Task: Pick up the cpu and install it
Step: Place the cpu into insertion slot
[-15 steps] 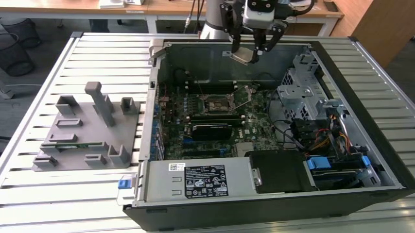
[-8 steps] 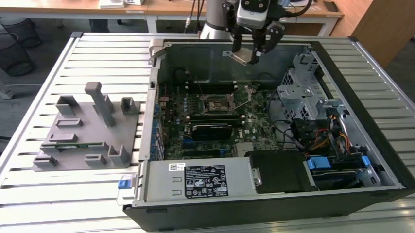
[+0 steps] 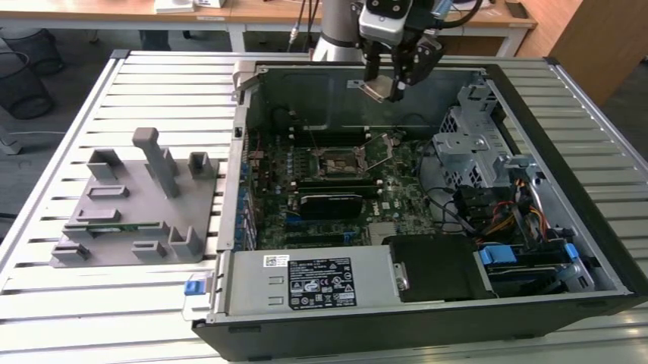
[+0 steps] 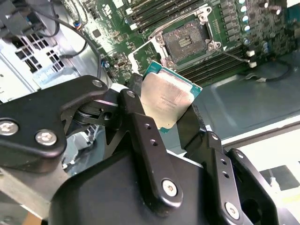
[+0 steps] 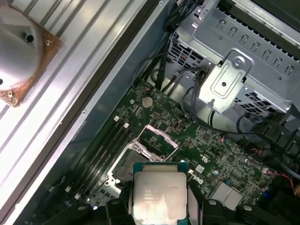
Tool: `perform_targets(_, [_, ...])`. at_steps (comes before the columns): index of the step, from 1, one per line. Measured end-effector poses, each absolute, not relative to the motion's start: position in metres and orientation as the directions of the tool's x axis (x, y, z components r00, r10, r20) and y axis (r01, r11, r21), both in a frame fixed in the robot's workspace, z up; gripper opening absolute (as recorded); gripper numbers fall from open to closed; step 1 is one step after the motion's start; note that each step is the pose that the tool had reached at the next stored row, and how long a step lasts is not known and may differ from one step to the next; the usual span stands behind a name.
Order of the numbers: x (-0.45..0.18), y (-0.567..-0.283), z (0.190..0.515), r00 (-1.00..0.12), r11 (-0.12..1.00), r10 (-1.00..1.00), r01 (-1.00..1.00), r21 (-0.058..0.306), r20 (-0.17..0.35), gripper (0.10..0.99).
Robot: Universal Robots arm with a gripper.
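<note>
Above the open case (image 3: 405, 334), exterior view: gripper (image 3: 386, 87) hangs over the far side of the interior with the cpu (image 3: 372, 89) clamped between its fingers, clear of the motherboard (image 3: 395, 182). Socket (image 3: 339, 161) lies on the board below and nearer the camera, its frame lifted. Grey fixture (image 3: 132, 205) sits on the slatted table (image 3: 172, 91), well apart, on the exterior view's left. Second wrist view: two black fingers (image 4: 140, 122) are closed on opposite edges of the cpu (image 4: 166, 101), silver top facing the camera, green rim showing at the edges, chip tilted. Socket (image 4: 187, 40) is beyond it, load plate swung up, contact field bare; chip and socket do not touch. First wrist view: cpu (image 5: 159, 194) is held in the gripper (image 5: 159, 202), metal top toward the camera. Socket (image 5: 133, 161) is just beyond the chip, lid frame raised. Memory slots run beside the socket. Drive cage (image 5: 234, 70) stands past the board.
</note>
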State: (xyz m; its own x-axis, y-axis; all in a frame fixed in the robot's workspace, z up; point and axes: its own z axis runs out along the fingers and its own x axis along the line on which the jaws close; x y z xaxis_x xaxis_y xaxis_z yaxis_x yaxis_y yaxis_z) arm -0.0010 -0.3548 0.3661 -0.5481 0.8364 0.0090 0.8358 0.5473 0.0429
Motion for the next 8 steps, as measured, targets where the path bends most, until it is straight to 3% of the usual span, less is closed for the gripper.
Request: perform_targets(8, [-0.0011,-0.3548,0.3654,-0.450,0.449,0.893,0.892,0.043,0.009,0.541])
